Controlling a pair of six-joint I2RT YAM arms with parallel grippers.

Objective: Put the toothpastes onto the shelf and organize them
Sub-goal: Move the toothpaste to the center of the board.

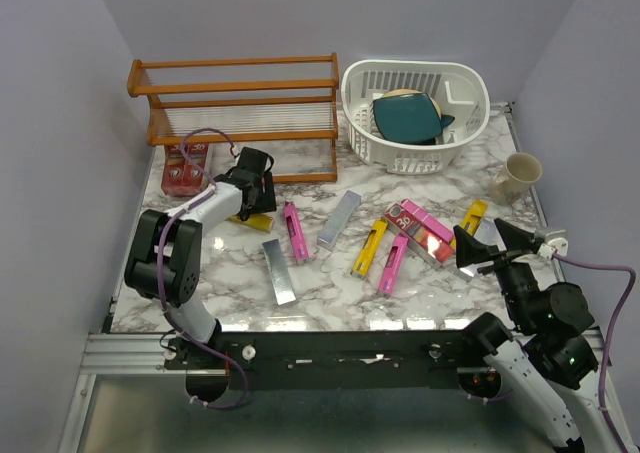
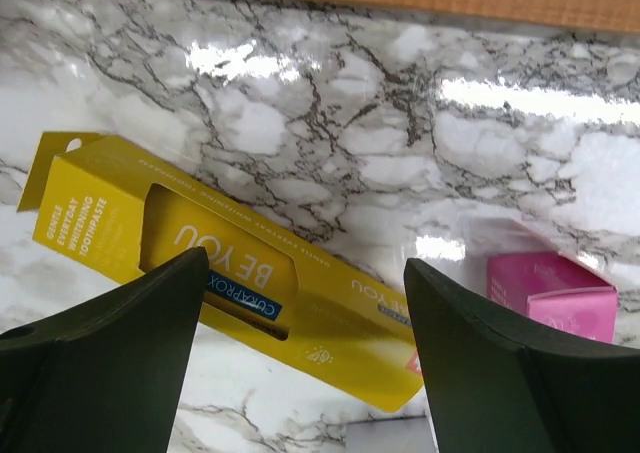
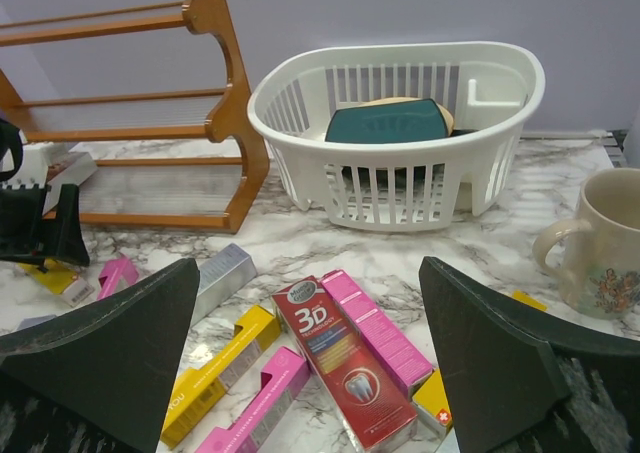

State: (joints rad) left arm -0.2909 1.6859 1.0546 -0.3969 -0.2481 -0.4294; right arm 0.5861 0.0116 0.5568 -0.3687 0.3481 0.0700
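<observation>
Directly beneath the left claw (image 2: 305, 265), found spread and empty, a yellow carton (image 2: 110, 208) is noted flat on the worktop (image 2: 420, 133) in front of the shelf (image 1: 235, 91), its long axis slanted across the gap; the right claw (image 3: 308, 265), likewise released, is farther.
</observation>
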